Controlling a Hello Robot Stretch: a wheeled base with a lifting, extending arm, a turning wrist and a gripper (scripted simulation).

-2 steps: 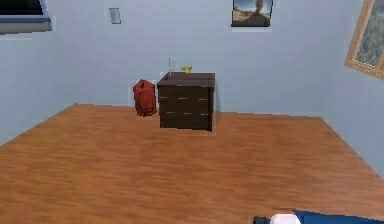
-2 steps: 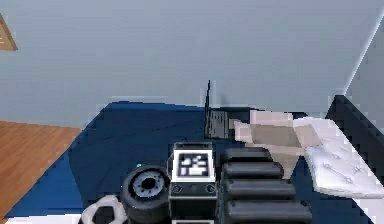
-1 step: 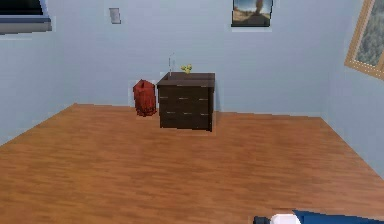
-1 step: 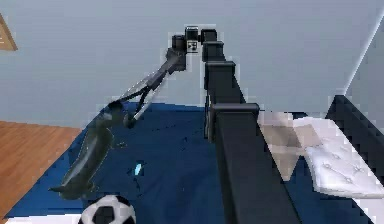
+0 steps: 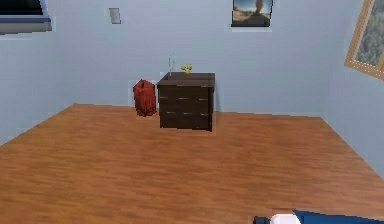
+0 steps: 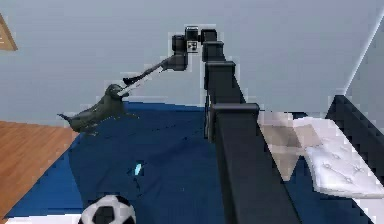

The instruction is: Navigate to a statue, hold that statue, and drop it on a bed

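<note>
In the arm side view my arm (image 6: 228, 110) reaches out over a bed with a blue cover (image 6: 170, 160). At the arm's far end the gripper (image 6: 120, 87) points toward the view's left. A dark grey statue with an animal-like shape (image 6: 90, 115) hangs at the fingers, above the bed's far left part and clear of the cover. The gripper holds this statue.
White pillows (image 6: 340, 160) and a grey one (image 6: 285, 140) lie at the bed's right by a dark headboard (image 6: 362, 115). A black-and-white ball (image 6: 108, 212) lies on the cover. In the forward view, a dark dresser (image 5: 186, 102) and a red bag (image 5: 144, 97) stand beyond open wooden floor (image 5: 150, 170).
</note>
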